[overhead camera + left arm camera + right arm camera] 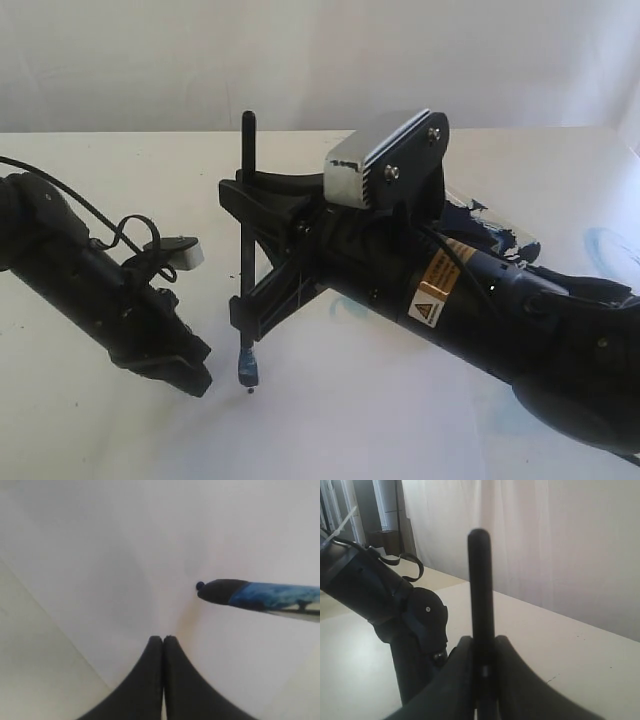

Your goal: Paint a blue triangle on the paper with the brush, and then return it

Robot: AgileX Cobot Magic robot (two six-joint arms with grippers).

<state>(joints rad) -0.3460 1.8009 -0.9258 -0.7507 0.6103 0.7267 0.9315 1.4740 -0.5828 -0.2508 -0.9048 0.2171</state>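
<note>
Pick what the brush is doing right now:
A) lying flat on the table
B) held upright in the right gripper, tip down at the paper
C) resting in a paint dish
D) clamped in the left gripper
B: the right gripper is closed around the black handle, and the brush stands upright with its blue tip down at the paper.

Upright brush (247,145) stands over paper (340,410) beside left hand (193,377).
</note>
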